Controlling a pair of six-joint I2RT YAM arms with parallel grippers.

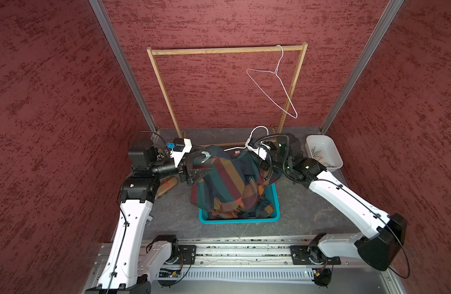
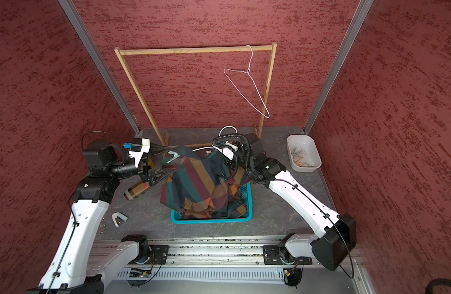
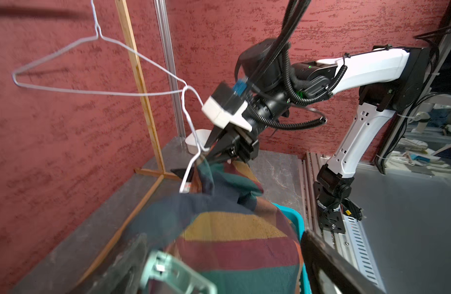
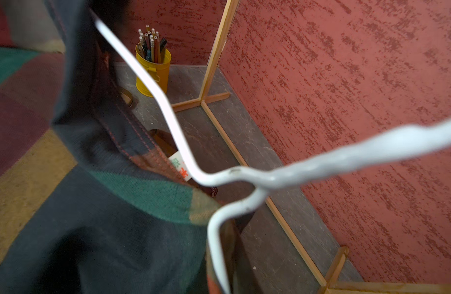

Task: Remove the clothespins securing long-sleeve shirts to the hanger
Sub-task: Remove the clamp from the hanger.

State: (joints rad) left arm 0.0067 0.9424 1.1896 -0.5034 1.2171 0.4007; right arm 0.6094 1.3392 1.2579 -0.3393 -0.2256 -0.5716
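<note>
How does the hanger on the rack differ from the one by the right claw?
The rack hanger hangs bare from the wooden rail; the lower hanger carries a plaid shirt. The rack hanger dangles high and untouched; the lower hanger sits at the shut right claw. Both are white wire.

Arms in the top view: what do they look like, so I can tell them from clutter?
The left arm and right arm have white shells, black joints and thin black cables tied along them. Jaws are black; each wrist carries a white camera box.
</note>
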